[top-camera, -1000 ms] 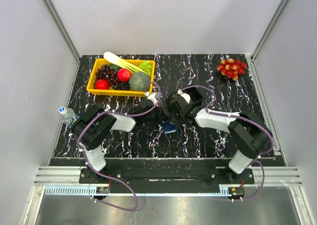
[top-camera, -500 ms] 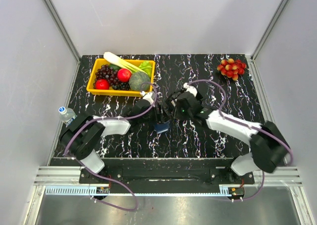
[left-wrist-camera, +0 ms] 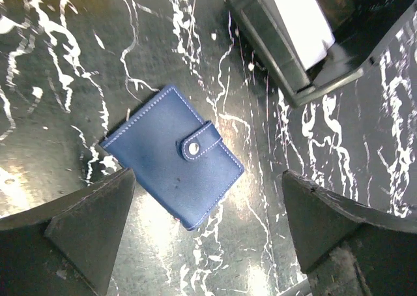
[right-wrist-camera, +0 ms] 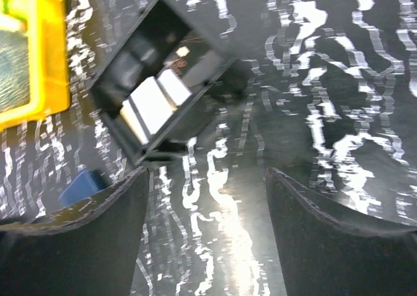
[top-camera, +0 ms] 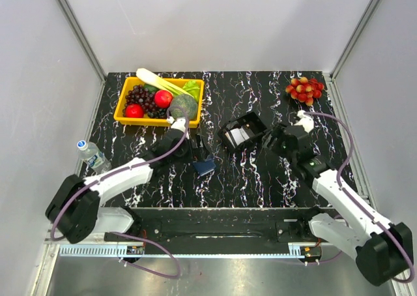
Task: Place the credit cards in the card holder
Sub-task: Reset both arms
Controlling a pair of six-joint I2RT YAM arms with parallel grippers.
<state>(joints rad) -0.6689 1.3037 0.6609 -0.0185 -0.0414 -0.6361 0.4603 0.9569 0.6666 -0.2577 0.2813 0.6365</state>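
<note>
holds left gripper [left-wrist-camera: 208, 192] over the clasped card holder [left-wrist-camera: 172, 165], probably to unsnap it, right gripper [right-wrist-camera: 207, 178] facing the credit cards [right-wrist-camera: 151, 100], both wide open, empty.

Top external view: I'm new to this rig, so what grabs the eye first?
The yellow bin of fruit and vegetables at the far left, and the red grape bunch at the far right. Mid-table, the blue card holder lies snapped shut near a black tray holding white cards.
</note>
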